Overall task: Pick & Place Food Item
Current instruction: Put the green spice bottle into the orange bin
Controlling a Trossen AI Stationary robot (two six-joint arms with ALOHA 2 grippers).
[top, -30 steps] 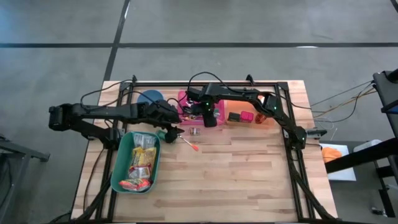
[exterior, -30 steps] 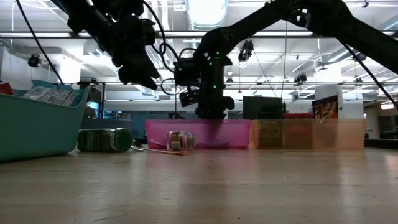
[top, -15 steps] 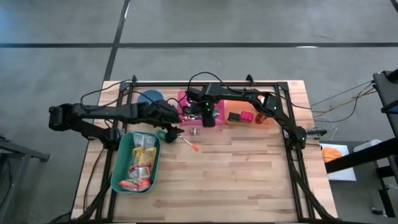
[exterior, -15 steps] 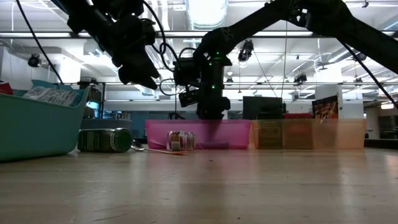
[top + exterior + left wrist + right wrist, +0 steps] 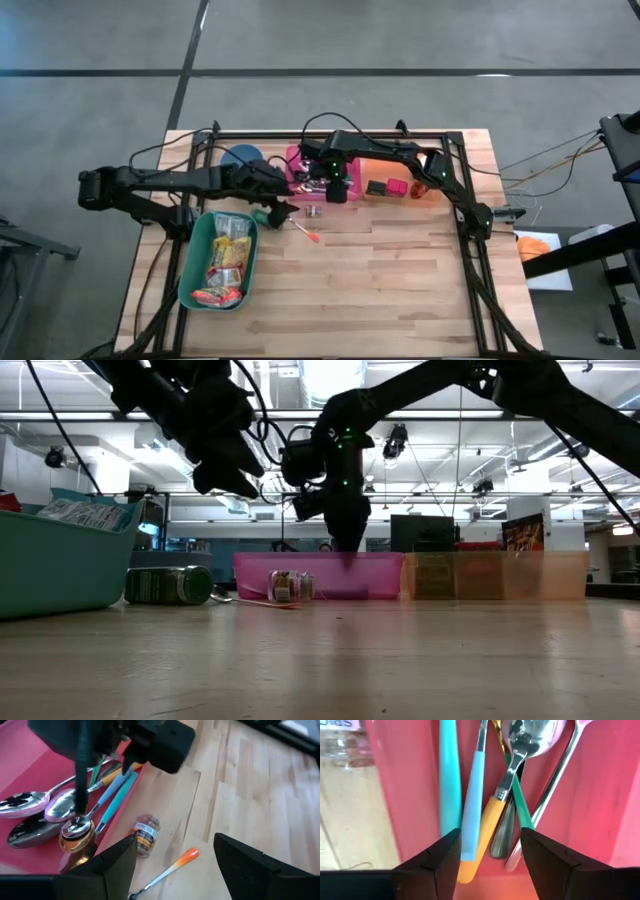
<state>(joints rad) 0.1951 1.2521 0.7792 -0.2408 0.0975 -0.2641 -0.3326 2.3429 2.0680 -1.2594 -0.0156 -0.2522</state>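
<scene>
Wooden table point(image 5: 400, 270) carries teal bin point(image 5: 195, 262), pink tray point(image 5: 350, 184), small jar point(image 5: 312, 212).

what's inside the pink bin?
Pink bin: several spoons, a light-blue-handled utensil, an orange-handled one, a teal one and a green handle. The right pincer hangs open above them. The arm hides part of the bin.

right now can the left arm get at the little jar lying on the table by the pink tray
Probably yes. The left gripper hovers open just beside the small jar, which lies on bare wood outside the pink tray, with the orange-tipped utensil and a green can nearby.
</scene>
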